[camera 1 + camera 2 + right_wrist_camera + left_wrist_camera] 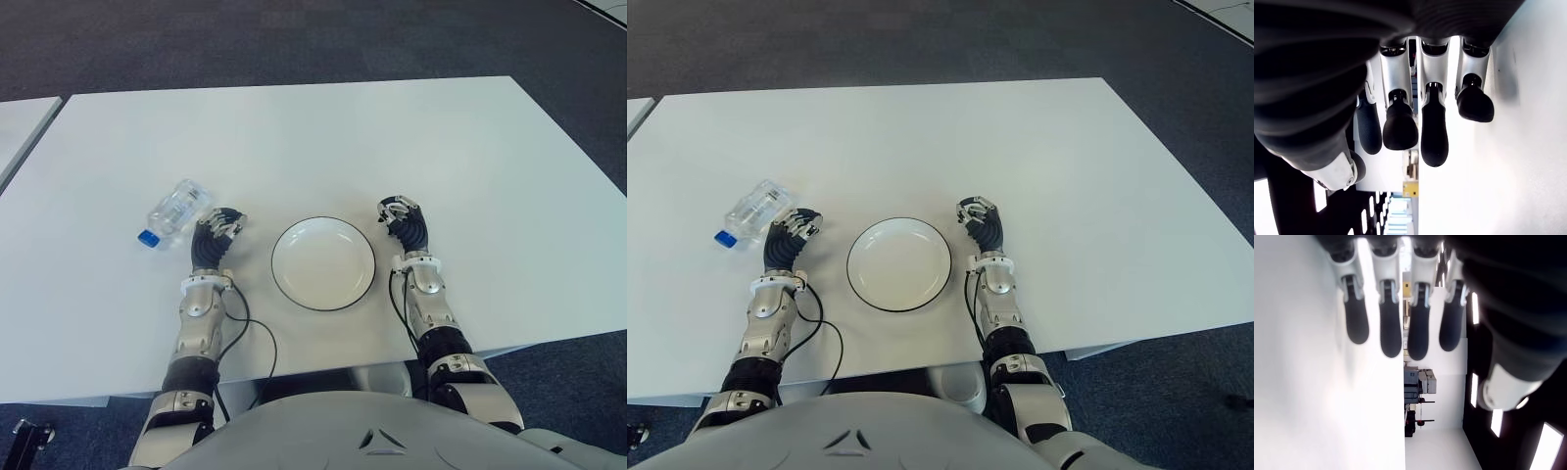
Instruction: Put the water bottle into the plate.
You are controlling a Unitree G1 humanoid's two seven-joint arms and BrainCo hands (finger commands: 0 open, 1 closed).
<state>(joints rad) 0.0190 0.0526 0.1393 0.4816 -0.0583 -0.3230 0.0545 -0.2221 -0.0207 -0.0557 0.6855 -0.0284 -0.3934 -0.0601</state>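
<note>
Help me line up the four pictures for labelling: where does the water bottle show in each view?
Left eye view: water bottle lying on the table, just beyond the left hand.
Right eye view: same spot, at far left.
Left wrist view: not in it.
Right wrist view: not in it.
Shared landmark: the plate between the hands, empty.

We saw a clear plastic water bottle (177, 210), a glossy white plate (323, 263) and a smooth matt table (323, 137).
</note>
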